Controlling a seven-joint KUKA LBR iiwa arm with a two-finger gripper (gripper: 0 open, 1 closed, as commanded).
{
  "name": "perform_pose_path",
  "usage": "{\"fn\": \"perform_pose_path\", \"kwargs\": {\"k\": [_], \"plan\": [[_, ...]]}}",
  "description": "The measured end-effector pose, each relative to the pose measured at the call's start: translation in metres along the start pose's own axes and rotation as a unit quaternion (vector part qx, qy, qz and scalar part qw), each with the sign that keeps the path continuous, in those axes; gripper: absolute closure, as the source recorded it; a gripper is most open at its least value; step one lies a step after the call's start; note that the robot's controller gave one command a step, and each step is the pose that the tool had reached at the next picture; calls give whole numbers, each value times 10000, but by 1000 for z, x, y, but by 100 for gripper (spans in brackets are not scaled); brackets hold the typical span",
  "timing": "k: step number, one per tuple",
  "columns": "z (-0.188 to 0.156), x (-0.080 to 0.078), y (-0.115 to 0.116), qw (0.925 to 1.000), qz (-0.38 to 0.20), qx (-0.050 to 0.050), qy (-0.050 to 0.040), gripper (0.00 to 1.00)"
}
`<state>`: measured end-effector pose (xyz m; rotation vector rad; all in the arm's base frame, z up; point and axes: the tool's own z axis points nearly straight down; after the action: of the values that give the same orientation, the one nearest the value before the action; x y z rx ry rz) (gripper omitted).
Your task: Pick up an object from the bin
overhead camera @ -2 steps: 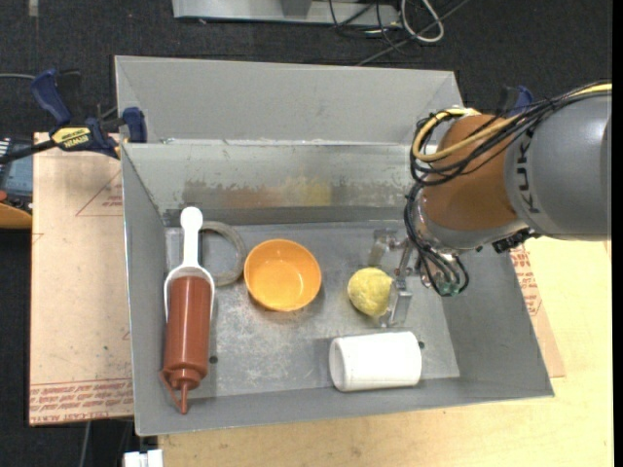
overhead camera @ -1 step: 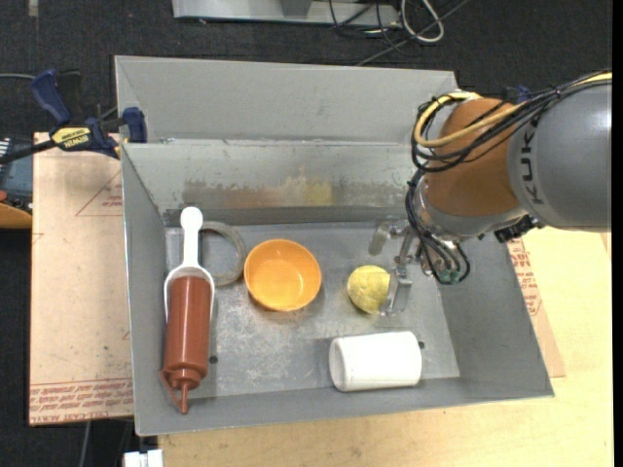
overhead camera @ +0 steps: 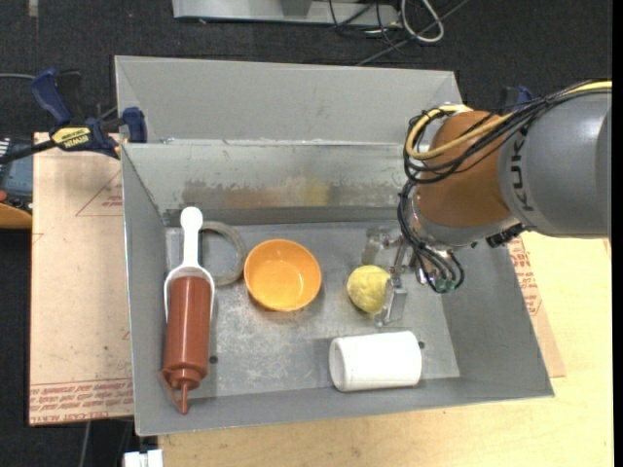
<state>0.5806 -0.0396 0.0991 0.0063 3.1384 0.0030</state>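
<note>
On the right half of the grey metal bin's floor [overhead camera: 292, 363] sits the lumpy yellow ball [overhead camera: 366, 288], rough-skinned like a lemon. That's the one I'm working, because the pincer [overhead camera: 392, 290] is down at its right flank, touching it or as near as I can judge. The step in hand, as I read it, is getting a proper grip on that ball. To do it well I want the pincer centred over the ball's middle, not riding its right edge, since a round thing squeezed off-centre will likely squirt sideways. So: nudge left, go low, close gently. Whether the pincer is apart or together right now I can't tell, with the orange wrist cover [overhead camera: 467, 178] crowding over it. Moving outward, the shallow orange plastic bowl [overhead camera: 282, 274] lies just beside the ball on its left, not touching. The white cylinder [overhead camera: 376, 361] on its side lies near, toward the front wall, so I'd watch it on the descent. Well apart at the far left lie a red-brown bottle-shaped thing with a white stem [overhead camera: 188, 329] and a pale ring [overhead camera: 240, 256] beside it, no concern here.
</note>
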Motion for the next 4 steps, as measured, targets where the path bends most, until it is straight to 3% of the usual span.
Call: {"fn": "perform_pose_path", "kwargs": {"k": [1, 2, 4], "plan": [[21, -7, -2, 9978, 665, -20, -20, 0], [20, -11, -8, 10000, -85, -27, -30, 100], [-1, -7, -8, 10000, -91, -21, 1, 100]]}}
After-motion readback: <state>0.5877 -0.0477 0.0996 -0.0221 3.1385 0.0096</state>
